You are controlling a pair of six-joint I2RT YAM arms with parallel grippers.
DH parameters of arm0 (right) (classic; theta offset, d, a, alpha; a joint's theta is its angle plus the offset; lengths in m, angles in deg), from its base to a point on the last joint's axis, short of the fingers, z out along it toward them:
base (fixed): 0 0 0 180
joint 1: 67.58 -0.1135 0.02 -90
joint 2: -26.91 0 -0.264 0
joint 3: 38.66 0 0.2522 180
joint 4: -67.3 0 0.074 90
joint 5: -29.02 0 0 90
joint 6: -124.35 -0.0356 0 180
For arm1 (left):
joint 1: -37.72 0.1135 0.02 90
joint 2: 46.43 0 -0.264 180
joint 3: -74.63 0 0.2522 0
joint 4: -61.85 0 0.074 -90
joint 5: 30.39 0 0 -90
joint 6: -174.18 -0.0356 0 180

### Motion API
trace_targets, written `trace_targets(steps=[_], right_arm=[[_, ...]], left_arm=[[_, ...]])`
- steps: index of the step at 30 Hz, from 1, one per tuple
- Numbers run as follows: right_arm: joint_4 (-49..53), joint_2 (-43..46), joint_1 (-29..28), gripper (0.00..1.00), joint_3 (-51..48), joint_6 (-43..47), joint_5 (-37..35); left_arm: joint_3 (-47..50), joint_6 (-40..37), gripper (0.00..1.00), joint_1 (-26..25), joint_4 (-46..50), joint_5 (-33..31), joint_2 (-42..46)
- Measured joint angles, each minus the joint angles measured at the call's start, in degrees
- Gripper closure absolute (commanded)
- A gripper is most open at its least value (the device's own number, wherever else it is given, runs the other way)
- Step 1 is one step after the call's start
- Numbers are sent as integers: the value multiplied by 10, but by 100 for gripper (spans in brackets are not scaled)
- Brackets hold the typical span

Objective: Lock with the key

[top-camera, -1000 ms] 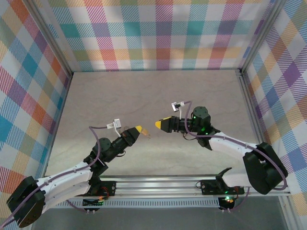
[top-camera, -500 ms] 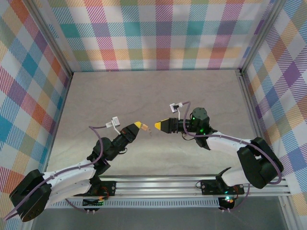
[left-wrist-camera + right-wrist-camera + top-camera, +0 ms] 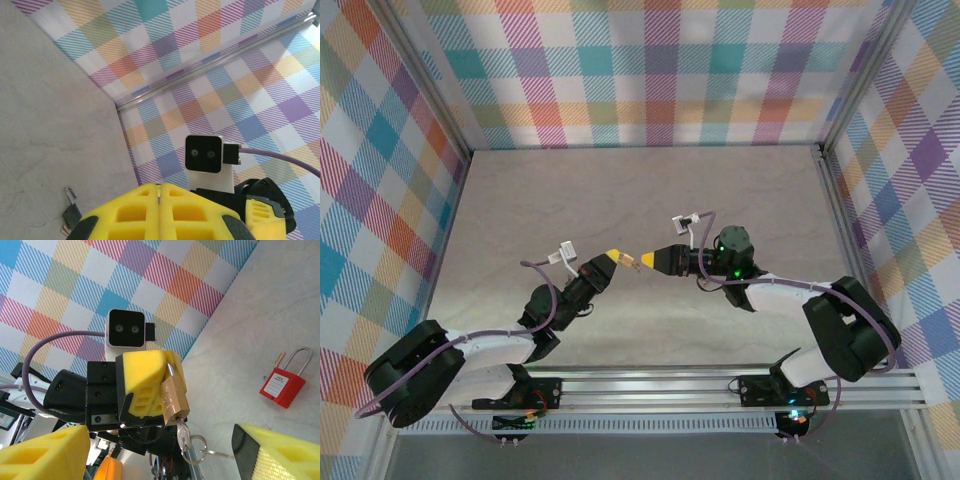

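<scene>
Right wrist view, one brass padlock (image 3: 173,399) clamped in left gripper (image 3: 162,374), one dangling key (image 3: 183,431), one red padlock (image 3: 282,386), right gripper (image 3: 650,262) apart.

legible text: none | red padlock (image 3: 282,386) white label (image 3: 276,385): print too small | brass padlock (image 3: 173,397): marks unreadable

L hand (image 3: 165,384) grips brass padlock (image 3: 173,399), key (image 3: 183,430) below
</scene>
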Motion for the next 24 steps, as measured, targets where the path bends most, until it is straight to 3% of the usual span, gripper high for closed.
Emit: trace_targets(steps=[24], right_arm=[[-115, -70, -20, 45, -6, -61, -9]], left_arm=[[-7, 0, 100, 0, -28, 0, 0]])
